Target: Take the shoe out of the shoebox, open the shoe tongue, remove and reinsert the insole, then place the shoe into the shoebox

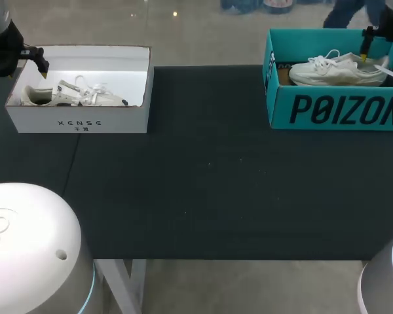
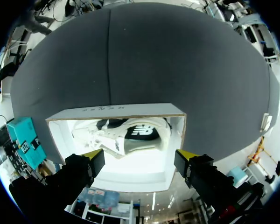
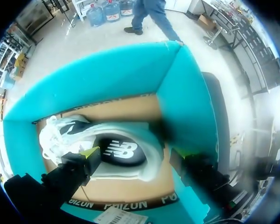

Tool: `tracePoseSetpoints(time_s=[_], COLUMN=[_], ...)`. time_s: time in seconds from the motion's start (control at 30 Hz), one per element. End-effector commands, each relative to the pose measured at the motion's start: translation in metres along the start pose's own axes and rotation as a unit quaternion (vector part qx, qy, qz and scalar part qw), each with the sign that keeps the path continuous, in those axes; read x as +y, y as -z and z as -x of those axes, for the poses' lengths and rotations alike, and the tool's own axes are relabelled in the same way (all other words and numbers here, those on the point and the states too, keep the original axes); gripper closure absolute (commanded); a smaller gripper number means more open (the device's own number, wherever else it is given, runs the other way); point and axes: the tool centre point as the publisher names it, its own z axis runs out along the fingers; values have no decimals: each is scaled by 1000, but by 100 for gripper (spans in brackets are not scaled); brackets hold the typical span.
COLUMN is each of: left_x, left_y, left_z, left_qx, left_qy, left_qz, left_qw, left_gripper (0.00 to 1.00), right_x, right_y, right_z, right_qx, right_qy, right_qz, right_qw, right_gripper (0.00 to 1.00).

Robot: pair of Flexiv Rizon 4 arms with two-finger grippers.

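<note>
While released, left gripper [image 2: 140, 155] hanging over white shoebox [image 1: 78, 122] at ten o'clock, shoe [image 1: 72, 95] inside; right gripper [image 3: 133, 154], likewise released, above second shoe [image 1: 337, 69] in teal shoebox [image 1: 334, 108] at two o'clock; wide tabletop [image 1: 203, 176] between.

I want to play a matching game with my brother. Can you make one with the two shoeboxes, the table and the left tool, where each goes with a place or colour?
Things:
1. white shoebox
2. teal shoebox
3. table
4. left tool

Matches:
A. dark cover
B. far right corner of the table
C. open, above the white shoebox
D. far left corner of the table

Pairs: 1-D, 2-B, 3-A, 4-C
</note>
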Motion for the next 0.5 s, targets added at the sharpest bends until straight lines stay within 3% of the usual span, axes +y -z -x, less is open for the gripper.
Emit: tracePoseSetpoints(time_s=[0.03, 0.5], left_x=[-1, -1], left_y=[0, 0], left_z=[0, 0], left_qx=[1, 1], left_qy=[0, 0], left_qz=[1, 1], left_qw=[1000, 1000], left_gripper=[0, 0], right_x=[-8, -14], right_y=[2, 4], right_z=[-1, 0], right_qx=[-1, -6], right_qy=[1, 3], right_qz=[4, 5], right_qw=[1000, 1000], right_gripper=[0, 0])
